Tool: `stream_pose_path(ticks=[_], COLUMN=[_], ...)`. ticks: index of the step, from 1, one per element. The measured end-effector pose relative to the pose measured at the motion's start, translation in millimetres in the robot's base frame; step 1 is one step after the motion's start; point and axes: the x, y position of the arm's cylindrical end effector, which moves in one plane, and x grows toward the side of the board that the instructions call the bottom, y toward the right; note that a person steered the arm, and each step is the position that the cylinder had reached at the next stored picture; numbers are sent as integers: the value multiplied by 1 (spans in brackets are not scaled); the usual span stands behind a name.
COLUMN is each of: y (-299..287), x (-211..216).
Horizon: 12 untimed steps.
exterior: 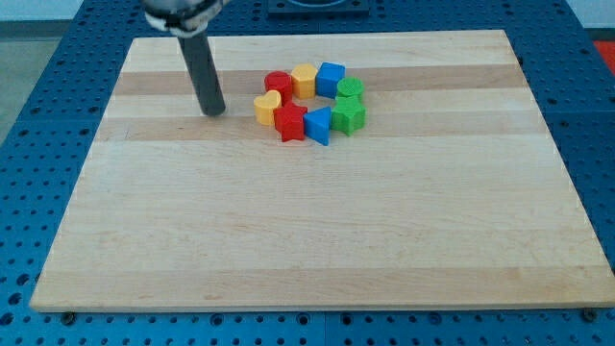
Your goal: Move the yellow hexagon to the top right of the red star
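The blocks sit in a tight ring near the view's top centre. The yellow hexagon (304, 79) is at the ring's top, between a red round block (279, 85) and a blue cube (331, 78). The red star (289, 122) is at the ring's bottom left, below the yellow hexagon. A yellow heart-like block (266, 108) lies left of the star. A blue triangular block (318, 125) lies right of the star. My tip (213, 111) rests on the board to the left of the ring, apart from every block.
Two green blocks close the ring's right side: a round one (351, 90) and a star-like one (349, 114). The wooden board (307, 221) lies on a blue perforated table (38, 115).
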Motion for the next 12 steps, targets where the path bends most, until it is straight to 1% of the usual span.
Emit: stream_pose_path(ticks=[1, 2, 3, 4, 5, 7, 10, 12], y=[13, 51, 101, 133, 143, 143, 127, 127], x=[-47, -73, -78, -78, -77, -76, -72, -46])
